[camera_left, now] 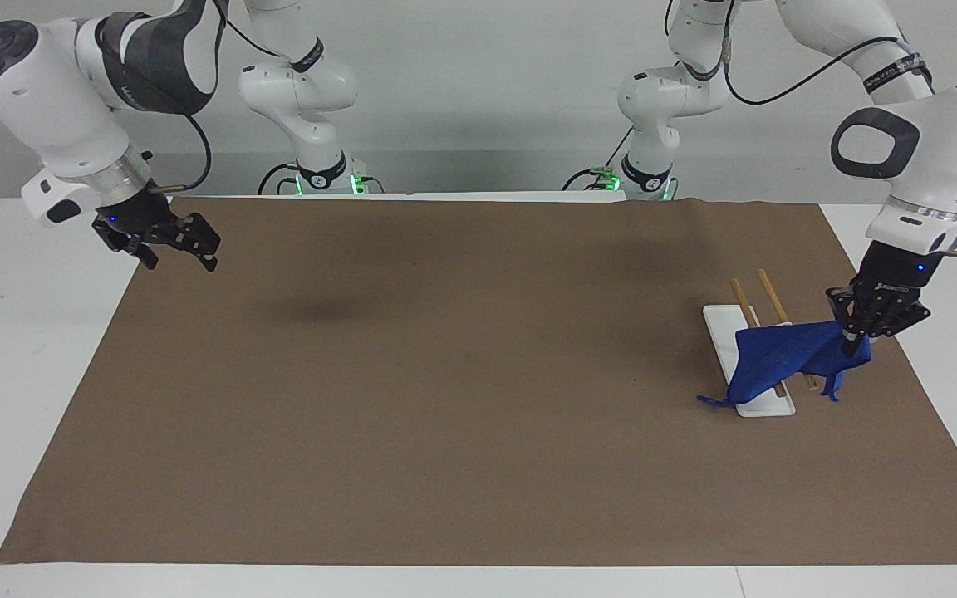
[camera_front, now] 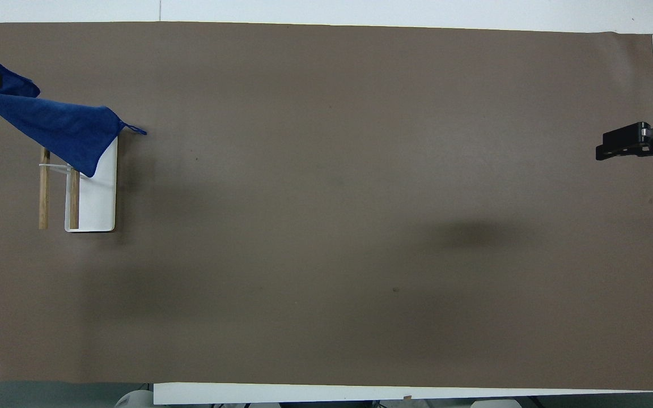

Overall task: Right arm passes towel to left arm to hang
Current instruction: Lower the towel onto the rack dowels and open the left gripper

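**Step in hand: drape towel over rack rails (judged)**

Status:
- Left gripper (camera_left: 865, 330), right side of the facing view, is clamped on one corner of the towel (camera_left: 782, 357). Gripper sits above the brown mat (camera_left: 478, 465), just off the rack's outer rail.
- Towel is stretched from that corner across the two wooden rails (camera_left: 765, 291); its free end hangs down over the white rack base (camera_left: 765, 407), loop corner trailing at the base's edge. In the overhead view it spans the upper-left corner of the frame.
- Right gripper (camera_left: 171, 245), upper left of the facing view, has its jaws apart and carries nothing. It hangs over the mat's edge at the right arm's end of the table, well apart from the rack; arm waits.

Procedure (advice, not observed):
1. Keep the cloth taut while drawing it across both rails; slack lets it bunch on one rail.
2. Aim for roughly equal cloth on each side of the rails before release. At present most cloth appears to lie on the base side, so a release now may let it slide off.
3. Lower the held corner close to the rails, then let go. A high drop may flip the corner back.
4. Retract upward, clear of the rails; the rack looks light and may tip if snagged.
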`<state>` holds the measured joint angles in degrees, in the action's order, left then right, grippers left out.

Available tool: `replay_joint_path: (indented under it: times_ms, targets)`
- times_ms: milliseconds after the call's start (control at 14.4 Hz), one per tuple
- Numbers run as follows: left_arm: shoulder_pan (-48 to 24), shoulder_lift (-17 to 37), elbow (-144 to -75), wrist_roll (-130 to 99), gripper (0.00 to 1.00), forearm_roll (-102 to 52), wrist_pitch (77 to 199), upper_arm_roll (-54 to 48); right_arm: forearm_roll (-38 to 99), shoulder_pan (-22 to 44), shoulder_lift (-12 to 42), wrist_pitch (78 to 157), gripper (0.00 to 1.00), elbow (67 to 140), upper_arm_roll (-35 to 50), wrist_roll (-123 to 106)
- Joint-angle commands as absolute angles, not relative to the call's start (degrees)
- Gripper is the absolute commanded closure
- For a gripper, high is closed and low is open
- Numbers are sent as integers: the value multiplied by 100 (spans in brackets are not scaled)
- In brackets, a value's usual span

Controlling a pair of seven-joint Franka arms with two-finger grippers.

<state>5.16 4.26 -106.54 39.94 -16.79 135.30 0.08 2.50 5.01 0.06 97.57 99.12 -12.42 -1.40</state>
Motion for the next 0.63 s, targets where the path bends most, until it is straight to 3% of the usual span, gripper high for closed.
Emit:
replay_joint_path:
  times_ms: [0, 556]
  targets:
    - [676, 475, -10494, 5006, 100, -1802, 13360, -26, 123, 510, 79, 9703, 0, 9861, -1222, -44]
    - [922, 299, -10652, 6020, 94, -1793, 12412, 9, 88, 518, 0, 9686, 0, 9896, -1222, -62]
